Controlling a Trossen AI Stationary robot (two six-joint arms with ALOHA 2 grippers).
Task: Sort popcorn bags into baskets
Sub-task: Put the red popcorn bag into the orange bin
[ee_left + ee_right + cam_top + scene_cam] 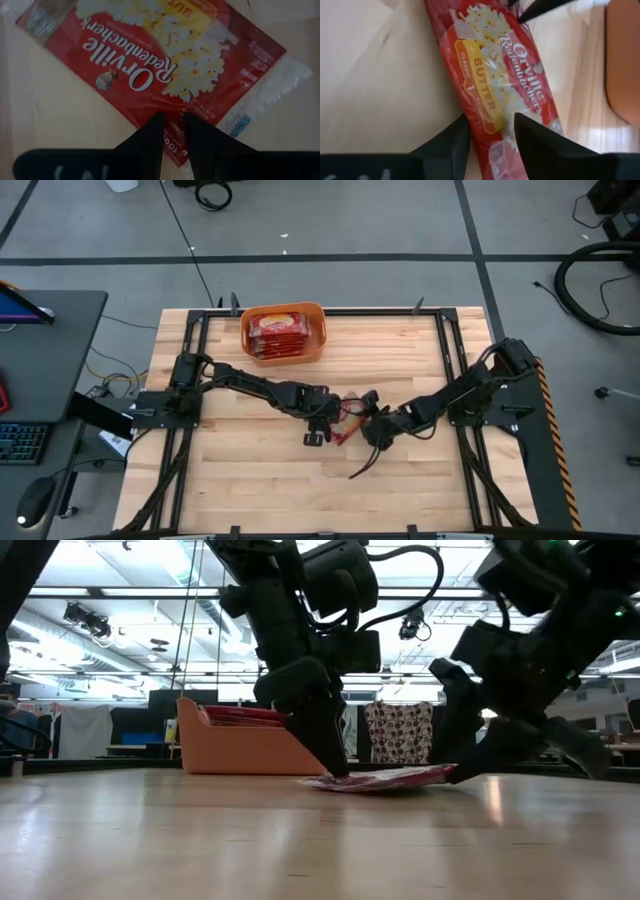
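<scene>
Here, both tools meet over one popcorn bag (350,417) at the middle of the tabletop (250,470).

Farthest left along the far edge, the orange basket (318,345) holds a stack of red popcorn bags (277,332). The left tool (322,424) is down at the near-left end of the loose bag, its two dark fingers (150,137) drawn nearly together and pinching the bag's red printed part. The bag lies almost flat on the wood, its right end lifted a little. The right tool (372,428) sits at that end with its fingers (451,142) spread on either side of the bag's width, straddling it; whether they press on it cannot be told.
</scene>
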